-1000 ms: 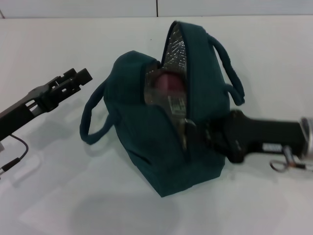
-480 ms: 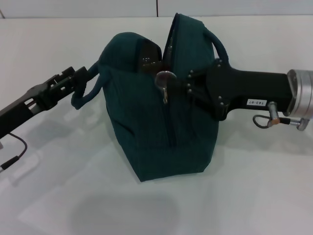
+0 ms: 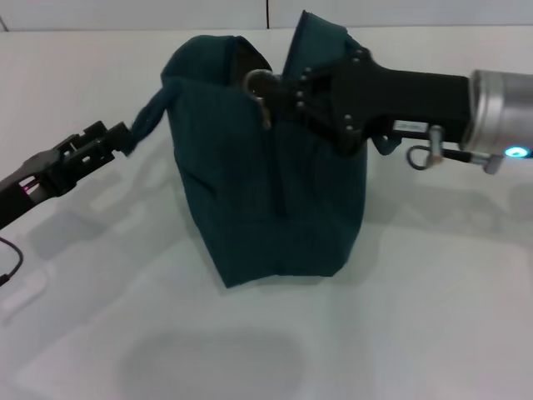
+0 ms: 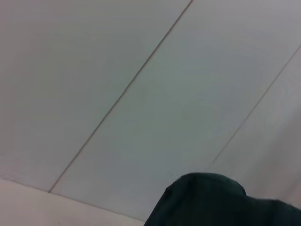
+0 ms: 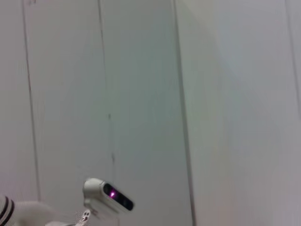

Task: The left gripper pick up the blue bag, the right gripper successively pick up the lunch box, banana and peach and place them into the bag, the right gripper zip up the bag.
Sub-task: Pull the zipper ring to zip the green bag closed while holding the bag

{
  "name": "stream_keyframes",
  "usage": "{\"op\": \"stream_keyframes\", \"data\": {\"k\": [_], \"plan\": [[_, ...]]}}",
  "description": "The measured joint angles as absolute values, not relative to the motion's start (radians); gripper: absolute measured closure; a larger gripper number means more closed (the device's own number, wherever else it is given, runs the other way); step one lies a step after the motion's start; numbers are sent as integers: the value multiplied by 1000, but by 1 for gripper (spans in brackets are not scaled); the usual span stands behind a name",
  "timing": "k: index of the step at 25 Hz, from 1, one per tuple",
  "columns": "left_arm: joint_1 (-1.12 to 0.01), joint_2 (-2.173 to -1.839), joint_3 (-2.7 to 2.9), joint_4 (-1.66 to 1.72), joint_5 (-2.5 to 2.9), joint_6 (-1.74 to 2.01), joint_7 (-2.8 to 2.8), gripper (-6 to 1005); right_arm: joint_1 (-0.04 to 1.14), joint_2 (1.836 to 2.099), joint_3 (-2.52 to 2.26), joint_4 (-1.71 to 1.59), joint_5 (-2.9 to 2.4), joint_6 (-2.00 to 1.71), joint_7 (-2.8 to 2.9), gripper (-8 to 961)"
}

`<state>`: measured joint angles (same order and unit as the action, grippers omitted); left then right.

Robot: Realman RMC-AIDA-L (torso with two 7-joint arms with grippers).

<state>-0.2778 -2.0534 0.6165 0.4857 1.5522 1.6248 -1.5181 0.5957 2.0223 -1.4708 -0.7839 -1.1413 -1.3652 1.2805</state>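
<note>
The blue bag (image 3: pixel 266 175) stands upright on the white tabletop (image 3: pixel 433 317), nearly zipped to its top. The left claw (image 3: pixel 117 137) is open beside the bag's loop handle (image 3: pixel 150 117). The right claw (image 3: pixel 279 87), near the bag's top, pinches the metal ring pull (image 3: pixel 256 83).

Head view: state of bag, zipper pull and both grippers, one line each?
Dark teal fabric lunch bag: upright on the white table, nearly zipped, small gap at top.
Metal ring zipper pull: near the bag's top, at the right gripper's tips.
Left gripper: open beside the bag's loop handle.
Right gripper: shut on the ring pull.
</note>
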Motion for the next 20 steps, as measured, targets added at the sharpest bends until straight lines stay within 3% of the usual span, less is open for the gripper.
{"op": "stream_keyframes", "data": {"k": [7, 20], "plan": [[-261, -2042, 611, 502, 1552, 1627, -1523, 119, 672, 2026, -1531, -772, -1132, -1345, 1275, 911], [-261, -2023, 616, 542, 1565, 1752, -1546, 120, 693, 2028, -1597, -738, -1086, -1297, 1262, 909]]}}
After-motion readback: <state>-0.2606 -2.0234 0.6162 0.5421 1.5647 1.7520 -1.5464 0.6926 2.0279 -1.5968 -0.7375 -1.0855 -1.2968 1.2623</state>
